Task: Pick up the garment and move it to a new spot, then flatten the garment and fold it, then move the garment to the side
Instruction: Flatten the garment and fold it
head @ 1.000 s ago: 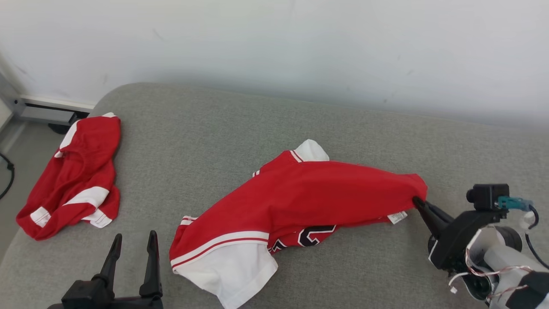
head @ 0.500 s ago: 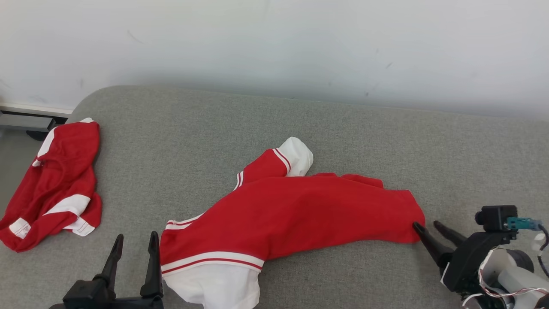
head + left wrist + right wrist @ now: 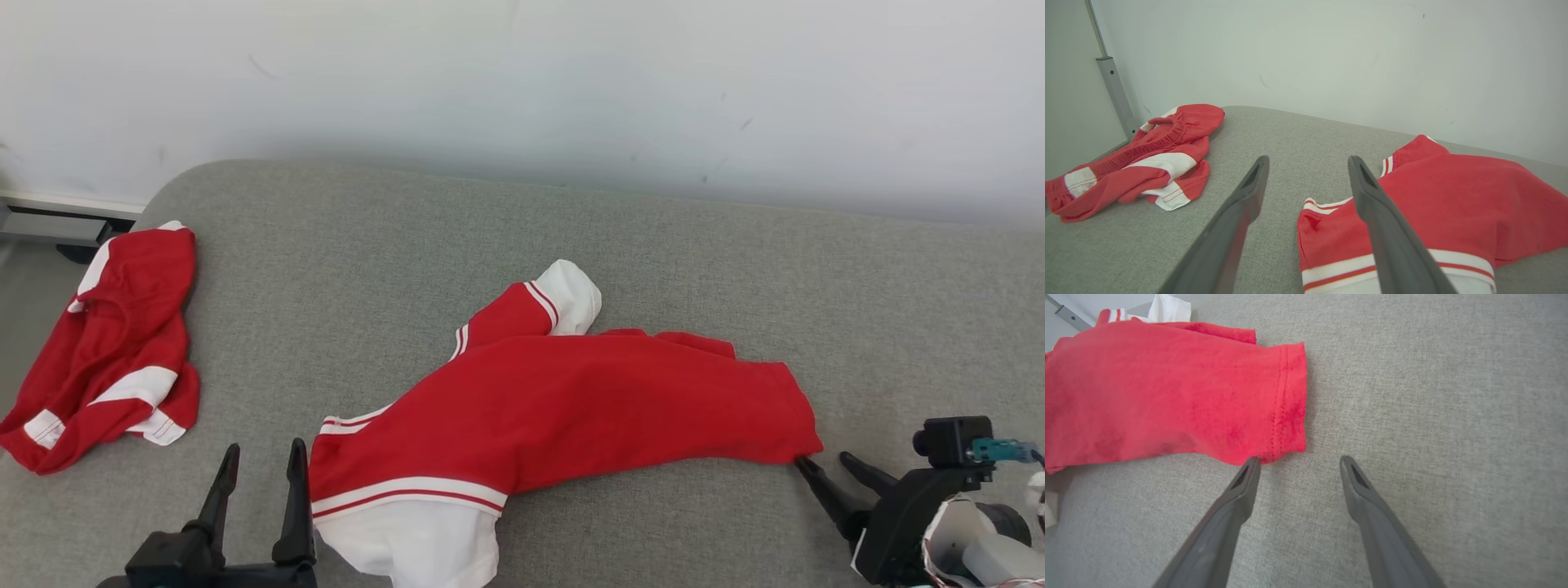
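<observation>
Garment (image 3: 563,408) lies rumpled mid-cushion (image 3: 408,245), apparently at its new spot; right gripper (image 3: 823,460) open and empty just beside its hem, left gripper (image 3: 265,445) open, idle; flattening, folding, moving aside not yet done.

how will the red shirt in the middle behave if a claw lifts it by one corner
Probably floppy: the red shirt lies in soft folds, sleeve bunched. Likely light, thin knit showing at the hem. It may drag rather than slide on the textured grey cushion.
</observation>
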### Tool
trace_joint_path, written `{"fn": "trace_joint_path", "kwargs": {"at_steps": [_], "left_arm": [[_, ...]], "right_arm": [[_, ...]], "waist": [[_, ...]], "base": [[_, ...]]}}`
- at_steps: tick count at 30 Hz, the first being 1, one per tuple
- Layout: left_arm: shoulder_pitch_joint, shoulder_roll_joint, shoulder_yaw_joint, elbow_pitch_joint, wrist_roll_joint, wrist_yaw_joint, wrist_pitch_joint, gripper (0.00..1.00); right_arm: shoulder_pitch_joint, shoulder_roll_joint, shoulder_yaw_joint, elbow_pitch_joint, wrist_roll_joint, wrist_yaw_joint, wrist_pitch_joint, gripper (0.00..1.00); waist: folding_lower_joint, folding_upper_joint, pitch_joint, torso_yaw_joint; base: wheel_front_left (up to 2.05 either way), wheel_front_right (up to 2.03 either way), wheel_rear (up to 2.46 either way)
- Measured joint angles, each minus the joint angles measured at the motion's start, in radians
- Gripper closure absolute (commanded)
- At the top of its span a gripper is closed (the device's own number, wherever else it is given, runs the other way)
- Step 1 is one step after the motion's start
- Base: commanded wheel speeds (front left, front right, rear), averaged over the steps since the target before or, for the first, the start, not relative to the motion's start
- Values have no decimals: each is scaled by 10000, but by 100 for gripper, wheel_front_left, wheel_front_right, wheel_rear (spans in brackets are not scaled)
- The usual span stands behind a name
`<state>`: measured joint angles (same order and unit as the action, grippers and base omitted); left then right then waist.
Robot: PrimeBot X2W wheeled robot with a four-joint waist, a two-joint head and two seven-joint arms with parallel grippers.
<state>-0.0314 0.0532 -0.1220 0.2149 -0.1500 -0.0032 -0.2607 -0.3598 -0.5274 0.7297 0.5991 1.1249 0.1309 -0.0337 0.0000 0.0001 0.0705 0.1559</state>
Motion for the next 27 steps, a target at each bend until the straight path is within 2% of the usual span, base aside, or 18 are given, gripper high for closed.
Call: {"fn": "trace_joint_path", "kwargs": {"at_steps": [9,11,12,13,14,20,27], "left_arm": [[-30,-19,-79,-21,0,25,0,0],[-30,-21,-104,-13,0,25,0,0],[-30,-21,-111,-4,0,25,0,0],[-30,-21,-111,-4,0,25,0,0],[-29,-25,-117,-2,0,19,0,0],[-16,-25,-29,15,0,-50,0,0],[35,-27,-38,12,33,21,0,0]], "right_arm": [[-47,598,-746,516,-888,0,222,0],[-111,742,-855,815,-1120,0,339,55],[-130,807,-895,945,-1277,0,351,76],[-130,807,-895,945,-1277,0,351,83],[-160,961,-1009,1081,-1402,0,435,100],[-171,1168,-1223,790,-1515,0,596,100],[132,713,-1561,-926,-1354,0,1143,100]], "waist": [[0,0,21,191],[0,0,19,234],[0,0,17,258],[0,0,17,258],[0,0,19,305],[2,0,28,315],[1,0,-91,62]], "base": [[0,0,0],[0,0,0],[0,0,0],[0,0,0],[0,0,0],[0,0,0],[0,0,0]]}}
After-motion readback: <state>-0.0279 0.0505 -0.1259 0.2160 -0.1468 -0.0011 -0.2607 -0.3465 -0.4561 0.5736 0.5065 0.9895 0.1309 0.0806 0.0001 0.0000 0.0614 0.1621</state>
